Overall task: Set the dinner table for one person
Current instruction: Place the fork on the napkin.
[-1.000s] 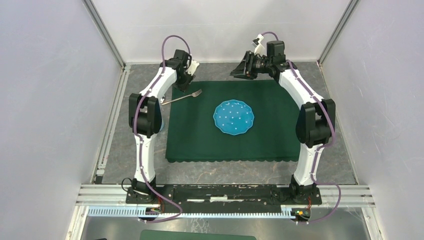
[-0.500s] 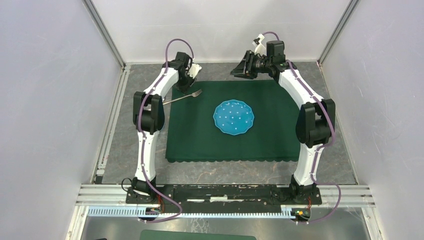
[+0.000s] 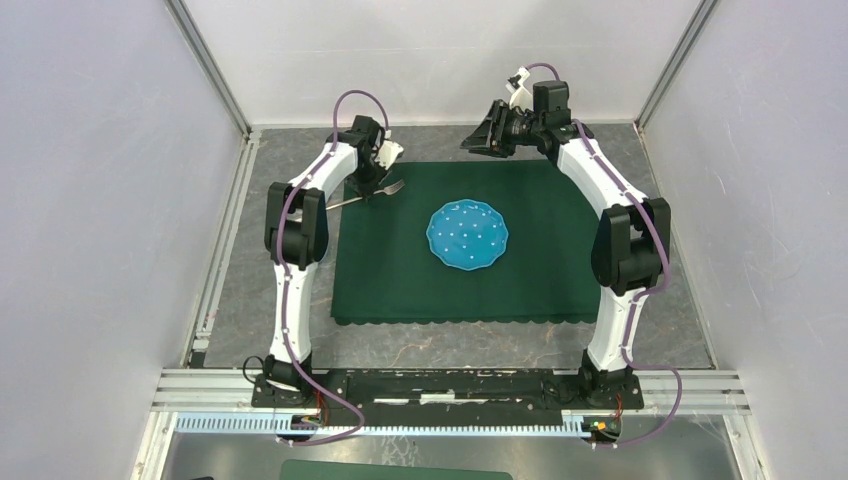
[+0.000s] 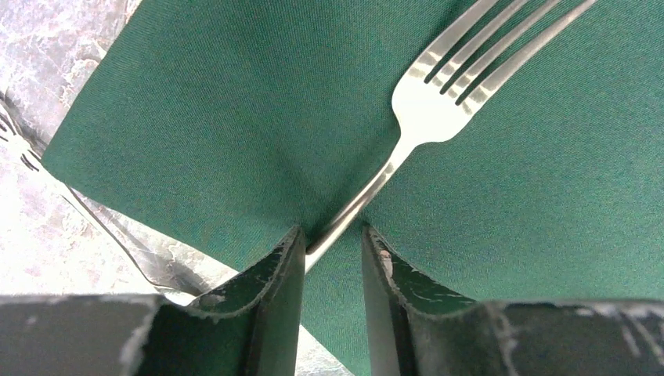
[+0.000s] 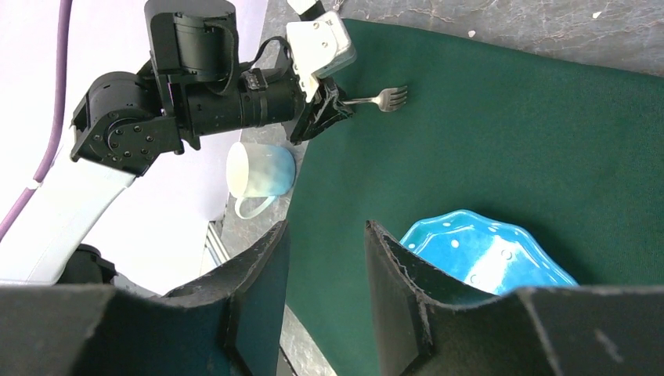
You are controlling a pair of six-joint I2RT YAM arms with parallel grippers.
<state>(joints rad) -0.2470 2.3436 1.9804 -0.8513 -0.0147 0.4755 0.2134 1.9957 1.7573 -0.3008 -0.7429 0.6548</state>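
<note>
A silver fork (image 3: 385, 190) lies at the far left corner of the dark green cloth (image 3: 420, 280), its handle reaching over the cloth's edge. My left gripper (image 3: 371, 188) is down over that handle. In the left wrist view the handle (image 4: 356, 205) runs between the two fingers of my left gripper (image 4: 330, 231), close against the left finger, with a gap to the right one; the tines (image 4: 470, 63) point away. A blue dotted plate (image 3: 467, 235) sits mid-cloth. My right gripper (image 3: 480, 140) hangs open and empty above the cloth's far edge.
The dinner table (image 3: 450, 345) shows as grey stone round the cloth. A pale blue-and-white mug (image 5: 260, 171) stands on the stone just left of the cloth, beside my left arm. Enclosure walls and rails ring the table.
My left gripper has come down onto the fork's handle, and its jaws have narrowed round it. The fork, the plate and the right arm have not moved.
</note>
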